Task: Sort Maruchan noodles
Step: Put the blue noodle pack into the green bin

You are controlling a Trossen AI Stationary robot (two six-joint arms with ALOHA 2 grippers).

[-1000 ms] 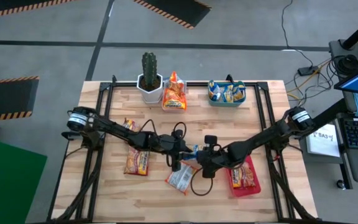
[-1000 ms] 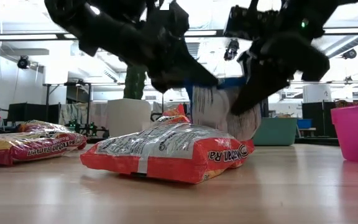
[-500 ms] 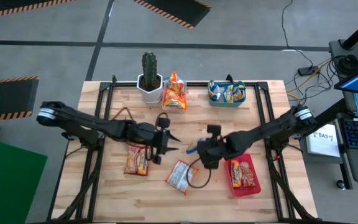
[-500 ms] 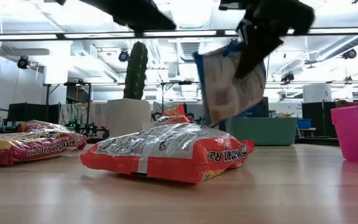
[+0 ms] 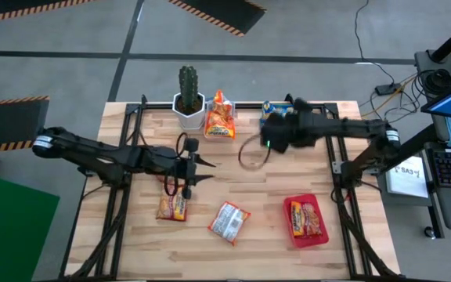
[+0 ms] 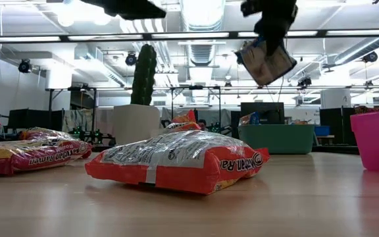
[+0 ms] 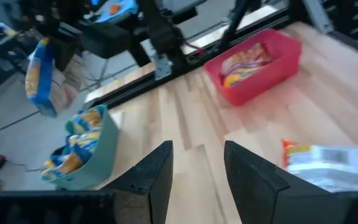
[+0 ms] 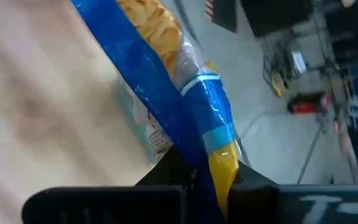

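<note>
My right gripper (image 5: 271, 139) is raised beside the teal bin (image 5: 286, 117) at the far edge and is shut on a blue-and-yellow noodle packet (image 6: 266, 62). The bin holds more blue-and-yellow packets (image 7: 79, 143). My left gripper (image 5: 200, 168) hovers open, left of the table's middle, touching nothing. A silvery-orange packet (image 5: 229, 221) lies flat near the near edge. An orange packet (image 5: 172, 205) lies flat to its left. Another orange packet (image 5: 219, 116) stands by the cactus pot. The red tray (image 5: 316, 233) holds a red packet (image 5: 305, 218). My right gripper pinches the blue-and-yellow packet between its two fingers by one sealed end (image 8: 219, 163). The fingers come at it from above. The packet (image 8: 160, 68) is lifted clear, well above the table, and hangs tilted below the gripper.
A cactus in a white pot (image 5: 188, 100) stands at the far edge, left of the teal bin. A black cable loop (image 5: 250, 157) hangs under my right arm. Bare wood (image 5: 249, 184) lies between the arms at the table's middle.
My right gripper has lifted the blue-and-yellow packet from the table's middle and carried it up and toward the far edge, to the teal bin. My left gripper has left that packet and drawn back toward the table's left. The other packets have stayed in place.
</note>
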